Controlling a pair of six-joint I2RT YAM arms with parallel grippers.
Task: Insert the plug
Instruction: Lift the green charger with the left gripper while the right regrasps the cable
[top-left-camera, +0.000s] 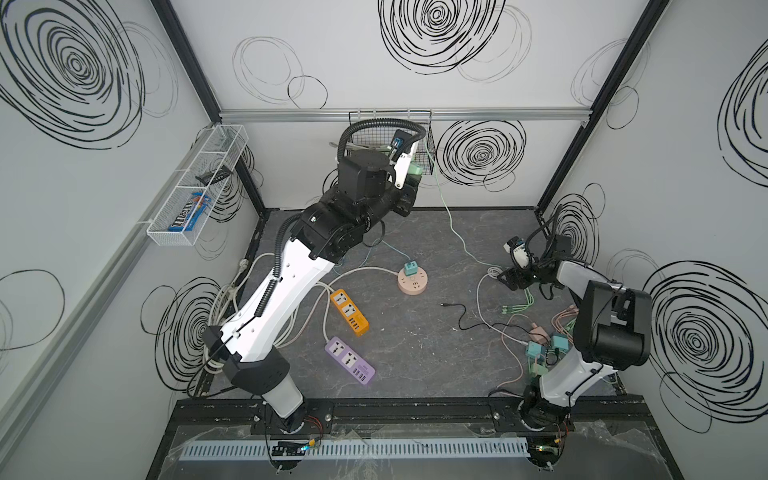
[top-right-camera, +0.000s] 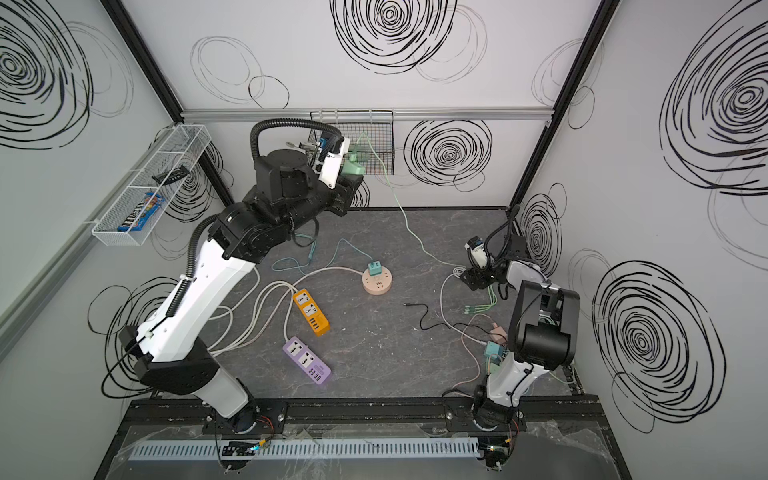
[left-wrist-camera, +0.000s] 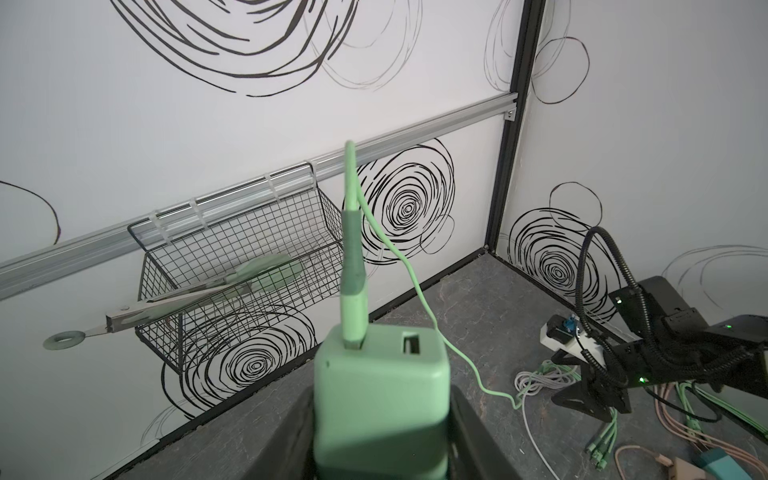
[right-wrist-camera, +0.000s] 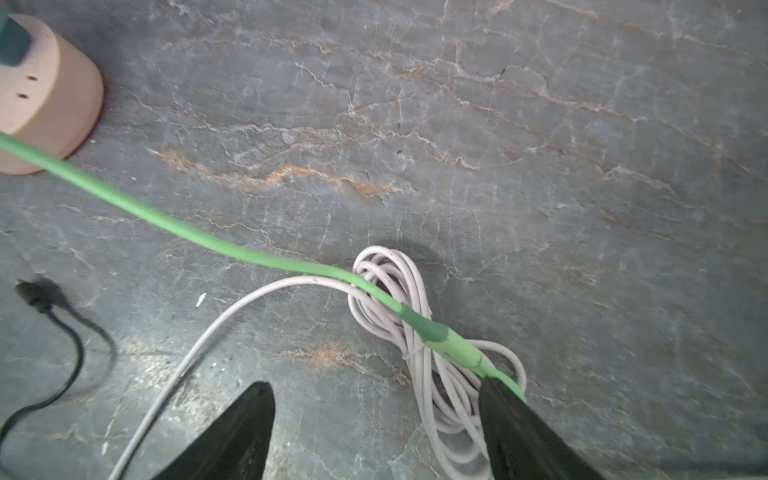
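The left gripper (left-wrist-camera: 380, 432) is clamped on the mint-green cube charger plug (left-wrist-camera: 380, 374), held high at the far side beside the black wire basket (left-wrist-camera: 232, 232). Its green cable (right-wrist-camera: 166, 219) trails right to the right gripper (right-wrist-camera: 376, 390), jaws apart, low over a coiled white cord (right-wrist-camera: 399, 274).

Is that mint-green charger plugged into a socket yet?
No, out: the left gripper holds the green charger up in the air beside the wire basket, well above the table.

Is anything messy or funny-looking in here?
Yes. Tongs poke out through the side of the wall basket, with their ring end hanging in the air. Cables lie tangled on the right of the table.
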